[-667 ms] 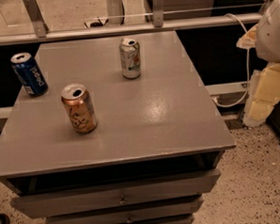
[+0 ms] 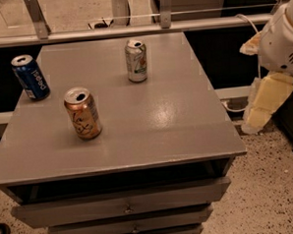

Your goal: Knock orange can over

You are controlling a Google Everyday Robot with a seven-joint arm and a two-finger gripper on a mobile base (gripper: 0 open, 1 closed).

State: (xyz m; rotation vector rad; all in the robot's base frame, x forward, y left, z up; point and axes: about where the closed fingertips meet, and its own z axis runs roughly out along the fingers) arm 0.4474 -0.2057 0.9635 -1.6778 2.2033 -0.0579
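The orange can [image 2: 82,113] stands upright on the front left of the grey cabinet top [image 2: 156,113]. It is orange-gold with pale script and a silver top. My gripper [image 2: 265,105] hangs off the right side of the cabinet, below the white arm housing [image 2: 283,40]. It is level with the top's right edge and far from the orange can. It holds nothing that I can see.
A blue Pepsi can [image 2: 30,77] stands upright at the far left edge. A silver-white can [image 2: 136,60] with green and orange marks stands at the back middle. Drawers [image 2: 126,206] sit below the top. A rail [image 2: 132,30] runs behind it. Speckled floor lies to the right.
The pale lower part of my arm has shifted slightly left, toward the cabinet. The three cans have not moved.
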